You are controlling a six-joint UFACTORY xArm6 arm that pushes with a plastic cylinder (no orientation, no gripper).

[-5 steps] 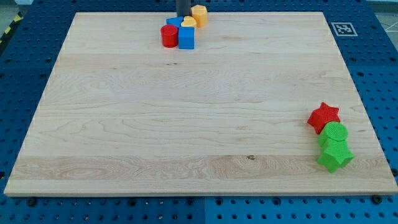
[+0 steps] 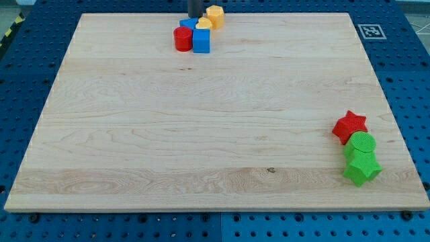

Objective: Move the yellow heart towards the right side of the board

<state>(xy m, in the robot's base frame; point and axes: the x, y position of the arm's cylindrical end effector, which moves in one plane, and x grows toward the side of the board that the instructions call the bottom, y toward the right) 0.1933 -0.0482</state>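
Observation:
The yellow heart sits in a cluster at the view's top edge of the wooden board. It touches a blue cube below it, and a yellow hexagonal block stands at its upper right. A second blue block lies to its left, and a red cylinder stands beside the cube. My tip is just above and left of the heart, behind the second blue block. The tip's very end is partly hidden by the blocks.
A red star, a green cylinder and a green star are stacked in a column near the board's right edge, toward the view's bottom. A black-and-white marker sits at the board's top right corner.
My rod has shifted slightly to the view's left. The blocks have not visibly moved.

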